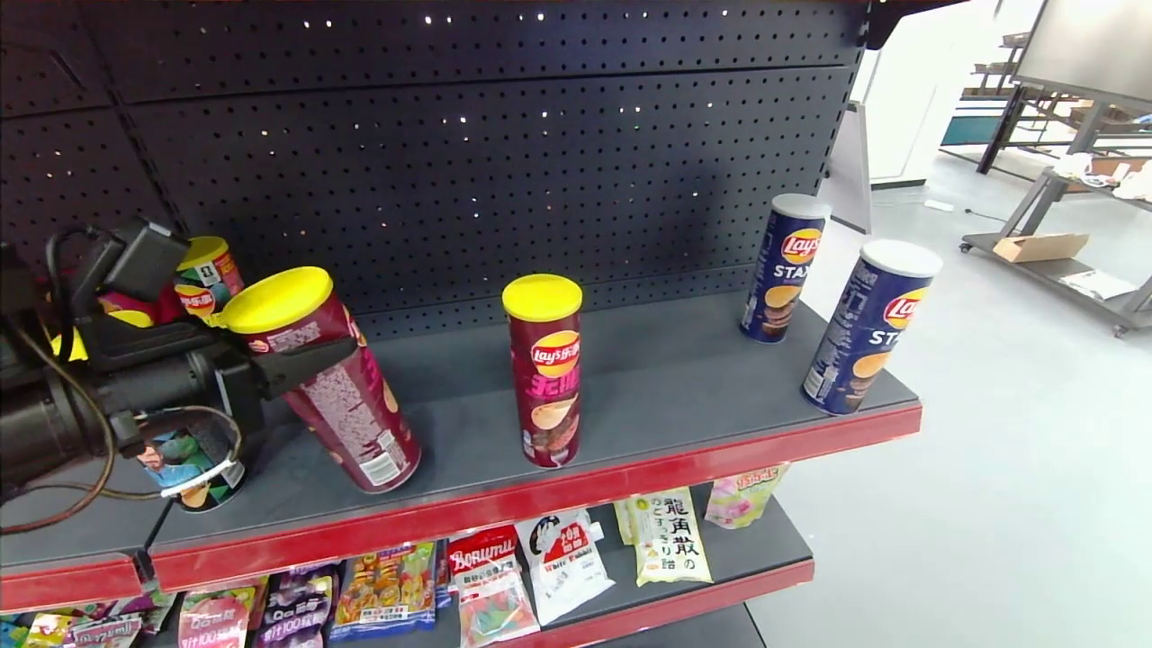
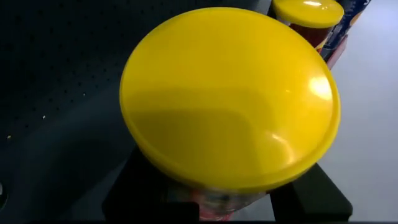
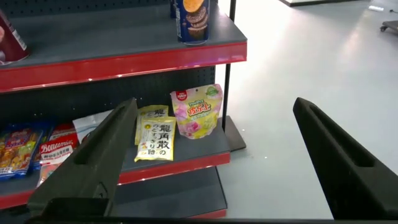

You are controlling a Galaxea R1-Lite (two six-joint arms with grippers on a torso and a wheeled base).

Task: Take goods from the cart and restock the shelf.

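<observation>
A maroon chip can [image 1: 360, 423] with a yellow lid [image 2: 230, 99] leans to the left on the grey upper shelf [image 1: 684, 378], its base down near the red front edge. My left gripper [image 1: 310, 362] is shut on the can just below the lid, with a black finger [image 2: 134, 193] on each side. A second maroon can [image 1: 544, 373] stands upright at mid shelf. Two blue cans [image 1: 779, 268] [image 1: 868, 328] stand at the shelf's right end. My right gripper [image 3: 217, 162] hangs open and empty, lower down in front of the bottom shelf.
More cans [image 1: 209, 270] crowd behind my left arm, and another can [image 1: 193, 472] stands under it. Snack bags [image 1: 668, 533] fill the lower shelf [image 3: 180, 168]. A black pegboard [image 1: 504, 153] backs the shelf. Open floor [image 1: 1017, 468] lies to the right.
</observation>
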